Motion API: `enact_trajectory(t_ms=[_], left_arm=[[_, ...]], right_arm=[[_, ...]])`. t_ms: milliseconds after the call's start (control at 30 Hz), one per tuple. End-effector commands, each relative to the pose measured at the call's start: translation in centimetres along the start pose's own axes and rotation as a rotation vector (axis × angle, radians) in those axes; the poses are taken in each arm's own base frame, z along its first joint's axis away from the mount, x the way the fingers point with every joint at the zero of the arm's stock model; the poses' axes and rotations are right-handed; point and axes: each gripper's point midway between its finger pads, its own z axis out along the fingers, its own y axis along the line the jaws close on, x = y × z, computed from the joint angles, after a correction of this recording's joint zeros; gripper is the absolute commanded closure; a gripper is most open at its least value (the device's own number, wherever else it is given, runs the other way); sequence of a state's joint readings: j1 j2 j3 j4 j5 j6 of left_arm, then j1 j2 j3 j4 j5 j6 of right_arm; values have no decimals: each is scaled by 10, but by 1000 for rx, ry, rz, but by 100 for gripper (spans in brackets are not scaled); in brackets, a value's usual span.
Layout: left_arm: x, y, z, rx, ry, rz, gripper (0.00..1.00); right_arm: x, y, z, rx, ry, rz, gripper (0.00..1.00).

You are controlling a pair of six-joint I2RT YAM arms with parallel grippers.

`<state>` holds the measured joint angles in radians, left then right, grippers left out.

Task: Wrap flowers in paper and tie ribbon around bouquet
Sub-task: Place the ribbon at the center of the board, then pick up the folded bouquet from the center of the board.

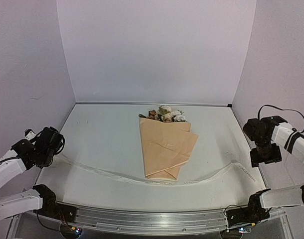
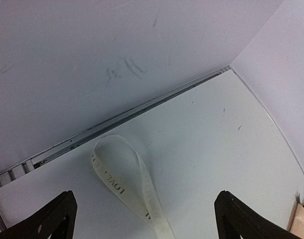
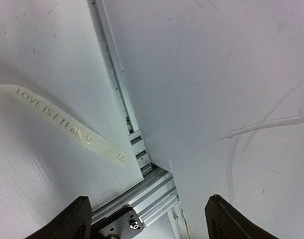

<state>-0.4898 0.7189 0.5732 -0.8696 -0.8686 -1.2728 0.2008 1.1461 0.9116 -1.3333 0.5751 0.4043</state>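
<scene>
Top external view: white table [image 1: 102, 134] boxed by plain pale walls [image 1: 157, 50]; bouquet [image 1: 166, 147] lies mid-table, flower heads toward the back wall; ribbon [image 3: 57, 118] stretches sideways past its near tip; left gripper [image 2: 144, 216] and right gripper [image 3: 148, 216] released, empty.

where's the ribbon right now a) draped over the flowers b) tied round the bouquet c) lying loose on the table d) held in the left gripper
c, the ribbon lies slack on the table, not knotted round the bouquet.
</scene>
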Motion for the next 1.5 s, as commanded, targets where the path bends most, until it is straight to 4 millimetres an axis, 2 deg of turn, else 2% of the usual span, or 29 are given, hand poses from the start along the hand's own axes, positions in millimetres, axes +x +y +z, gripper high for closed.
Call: enact_trajectory(t_ms=[0, 133, 267, 433, 567, 700, 800, 867, 1033, 1267, 1467], left_arm=[[-35, -42, -23, 131, -18, 38, 0], [-49, -86, -41, 292, 1, 122, 0], [-28, -147, -56, 529, 117, 224, 4], [32, -203, -58, 708, 341, 360, 9], [83, -231, -61, 834, 527, 400, 14], [138, -246, -64, 934, 730, 450, 22], [172, -252, -71, 995, 846, 482, 23], [188, -257, -73, 1032, 903, 477, 23], [212, -277, -76, 1100, 998, 436, 25], [260, -296, -87, 1145, 1158, 392, 35], [293, -309, -97, 1144, 1258, 368, 41]], right_arm=[[3, 24, -21, -210, 68, 34, 15], [6, 67, -46, -472, 164, 51, 15], [-8, 116, -64, -646, 121, 61, 14], [-27, 184, -86, -822, 98, 42, 16], [-44, 237, -100, -954, 139, 77, 17], [-63, 282, -108, -1062, 172, 126, 18], [-77, 309, -110, -1130, 181, 170, 18], [-84, 323, -107, -1155, 193, 193, 18], [-97, 350, -101, -1210, 208, 254, 22], [-102, 371, -97, -1260, 253, 301, 28], [-105, 384, -96, -1304, 296, 359, 39]])
